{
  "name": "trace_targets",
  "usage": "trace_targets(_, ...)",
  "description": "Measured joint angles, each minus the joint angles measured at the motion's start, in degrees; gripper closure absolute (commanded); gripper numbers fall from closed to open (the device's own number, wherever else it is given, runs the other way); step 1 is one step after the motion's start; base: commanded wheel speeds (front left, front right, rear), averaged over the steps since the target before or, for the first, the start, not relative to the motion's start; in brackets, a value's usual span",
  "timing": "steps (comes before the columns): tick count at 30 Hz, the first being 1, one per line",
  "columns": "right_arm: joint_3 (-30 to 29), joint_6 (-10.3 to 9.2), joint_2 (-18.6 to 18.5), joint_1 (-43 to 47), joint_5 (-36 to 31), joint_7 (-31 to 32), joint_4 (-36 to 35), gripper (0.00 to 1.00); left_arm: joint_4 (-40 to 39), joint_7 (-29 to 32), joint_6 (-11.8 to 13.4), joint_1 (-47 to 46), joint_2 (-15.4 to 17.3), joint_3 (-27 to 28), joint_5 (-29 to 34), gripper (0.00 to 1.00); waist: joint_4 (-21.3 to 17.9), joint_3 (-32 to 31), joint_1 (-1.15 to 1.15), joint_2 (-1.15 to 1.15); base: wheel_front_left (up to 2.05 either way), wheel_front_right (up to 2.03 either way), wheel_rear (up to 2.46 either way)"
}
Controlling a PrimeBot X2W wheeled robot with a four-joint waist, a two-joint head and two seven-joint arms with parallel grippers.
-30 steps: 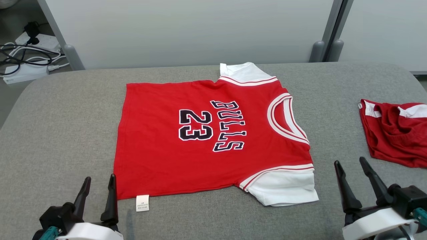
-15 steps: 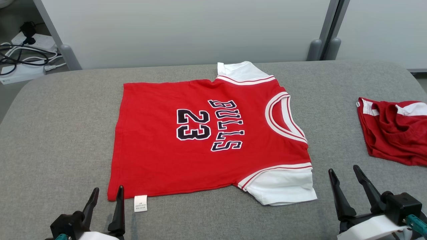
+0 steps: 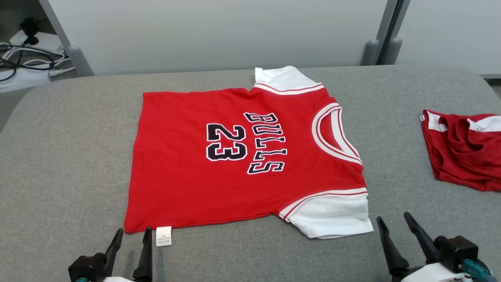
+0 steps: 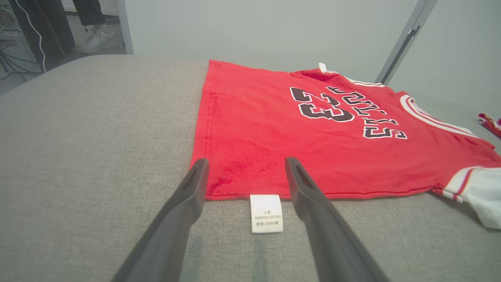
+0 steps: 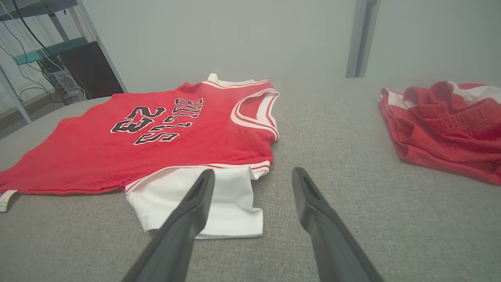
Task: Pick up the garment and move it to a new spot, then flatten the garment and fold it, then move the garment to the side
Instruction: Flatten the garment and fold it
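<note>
The garment (image 3: pixel 242 160) is a red jersey with white sleeves, "BULLS 23" in black, lying flat on the grey table (image 3: pixel 70 156), neck to the right. Its white care label (image 3: pixel 163 235) sticks out of the near hem. My left gripper (image 3: pixel 132 237) stands open just short of the hem's near left corner, beside the label (image 4: pixel 266 213); the hem corner (image 4: pixel 219 184) lies between its fingertips in the left wrist view. My right gripper (image 3: pixel 394 223) is open, empty, right of the near white sleeve (image 3: pixel 332 217). The right wrist view has that sleeve (image 5: pixel 227 196) at the left fingertip.
A second red garment (image 3: pixel 464 150) lies crumpled at the table's right edge, also red garment (image 5: pixel 442 125). Grey panels (image 3: pixel 219 35) stand behind the table. Cables and a power strip (image 3: pixel 27 58) lie on the floor at far left. A person's shoe (image 4: pixel 96 39) is beyond the table.
The head view has shifted. Both grippers have dropped lower in the frame; the left one has slid right toward the jersey's hem corner. The jersey lies as before.
</note>
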Motion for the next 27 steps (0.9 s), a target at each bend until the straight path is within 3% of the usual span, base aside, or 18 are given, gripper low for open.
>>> trace_targets(15, 6.27, 0.0, -1.05, -6.12, 9.25, 0.0, 11.66, 0.0, 1.92, 0.01, 0.0, -2.89, -0.02, -2.79, 0.0, 0.0, 0.87, 5.12, 0.0, 0.0, 0.0, 0.0, 0.0)
trace_targets(22, 7.76, 0.0, -1.4, -7.25, 12.35, 0.0, 13.29, 0.13, 1.85, 0.01, 0.0, -3.78, 0.07, -2.88, -0.31, 0.0, 1.45, 6.09, 0.0, 0.0, 0.0, 0.0, 0.0)
trace_targets(27, 7.86, 0.0, -1.66, -8.29, 13.22, 0.0, 13.39, 0.13, 1.74, 0.01, 0.0, -3.81, 0.1, -2.91, -0.35, 0.0, 1.62, 6.99, 0.0, 0.0, 0.0, 0.0, 0.0)
